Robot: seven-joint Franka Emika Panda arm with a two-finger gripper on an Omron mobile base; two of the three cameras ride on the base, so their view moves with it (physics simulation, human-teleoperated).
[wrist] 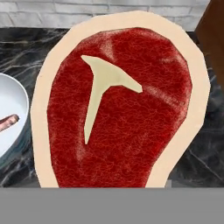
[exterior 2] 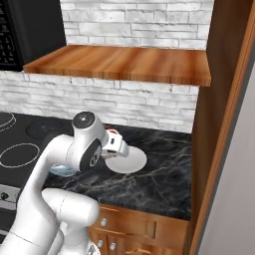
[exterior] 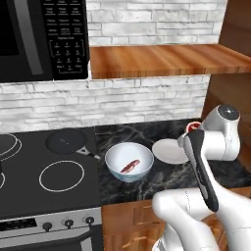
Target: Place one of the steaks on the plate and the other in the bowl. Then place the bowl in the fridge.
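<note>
The arm (exterior: 196,215) is glossy white, built of fat rounded links that swell at the joints. A long black inset strip (exterior: 203,171) runs down one link, and one joint ends in a round cap (exterior 2: 83,119) with a dark grey disc at its centre. Near the wrist sits a small white block with an orange-red edge (exterior 2: 114,133).

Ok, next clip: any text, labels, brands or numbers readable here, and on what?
Microwave keypad: rows of small white button labels, too blurred to read.
Stove, its front knobs: no readable markings.
Steak, bowl, plate: no text.
Nothing legible anywhere.
</note>
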